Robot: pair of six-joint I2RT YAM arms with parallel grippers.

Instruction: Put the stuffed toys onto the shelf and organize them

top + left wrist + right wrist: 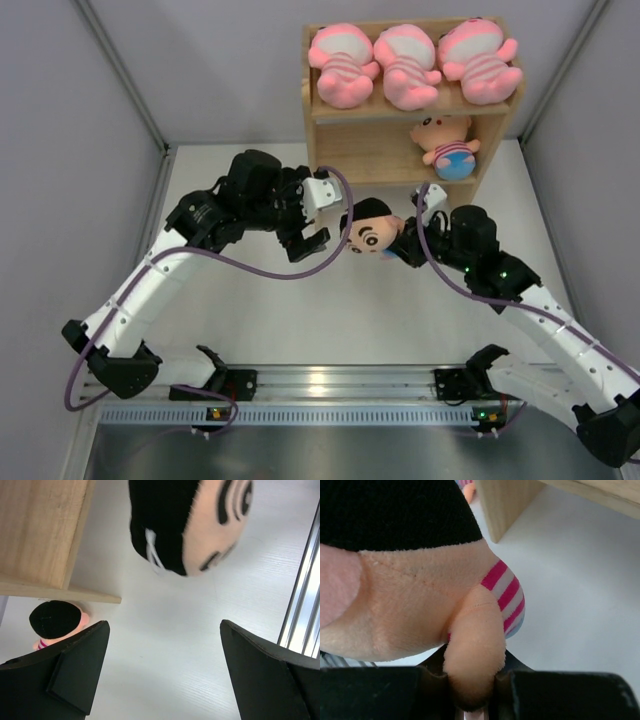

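The wooden shelf (330,105) stands at the back right, with three pink striped stuffed toys (405,62) side by side on its top tier. On the lower tier, at the right, sits a black-haired doll (447,145). In front of the shelf another doll (372,232) hangs above the table. My right gripper (472,680) is shut on this doll's peach arm (472,640). My left gripper (164,625) is open and holds nothing, just left of the doll's head (190,525). In the overhead view it (308,243) is apart from the toy.
The shelf's side panel (40,530) is close on the left of my left gripper, and another doll (55,622) shows past its edge. A shelf post (510,505) rises beyond the held doll. Grey walls close in the white table (330,320). A metal rail (330,385) runs along the near edge.
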